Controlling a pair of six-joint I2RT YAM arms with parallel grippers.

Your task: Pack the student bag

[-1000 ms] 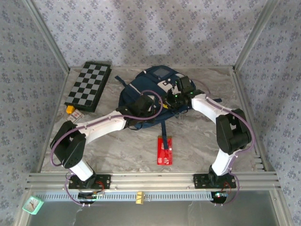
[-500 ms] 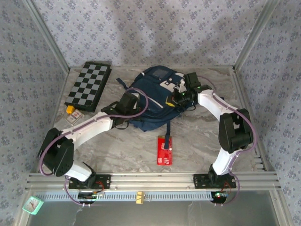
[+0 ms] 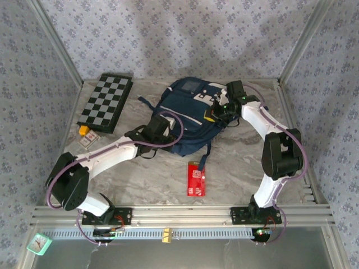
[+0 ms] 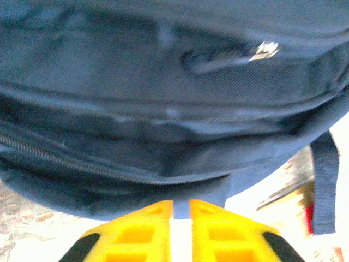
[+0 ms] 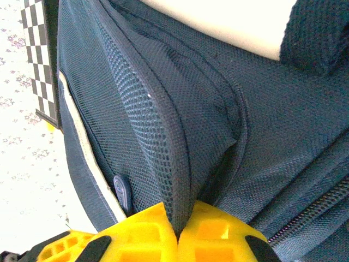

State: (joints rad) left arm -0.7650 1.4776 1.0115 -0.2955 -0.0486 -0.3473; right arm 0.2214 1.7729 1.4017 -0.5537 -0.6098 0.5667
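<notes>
The marble-patterned table [image 3: 241,162] carries the student bag [image 3: 185,112], a large navy-blue fabric backpack with pale patches. It lies toward the middle of the far edge, just right of the flat black-and-white chessboard [image 3: 106,103] at the far-left corner. Within the last second the bag has slid slightly toward the right edge and spread flatter. The left arm has drawn back from over the bag to its near-left hem, and the right arm has swung out to the bag's far-right side. Only the right gripper holds the bag, a likely preparation for opening it. Nothing looks packed yet: the thin red rectangular packet [image 3: 196,179] lies on the table near the bag's near hem, apart from it.

The overhead view gives this layout but hides the fingertips. The left wrist view shows the left gripper [image 4: 181,204] slightly open and empty at the bag's hem [image 4: 215,191], below a zipper [image 4: 109,169] that looks shut. The right wrist view shows the right gripper [image 5: 179,221] clamped on a fold of navy mesh pocket [image 5: 147,125].
</notes>
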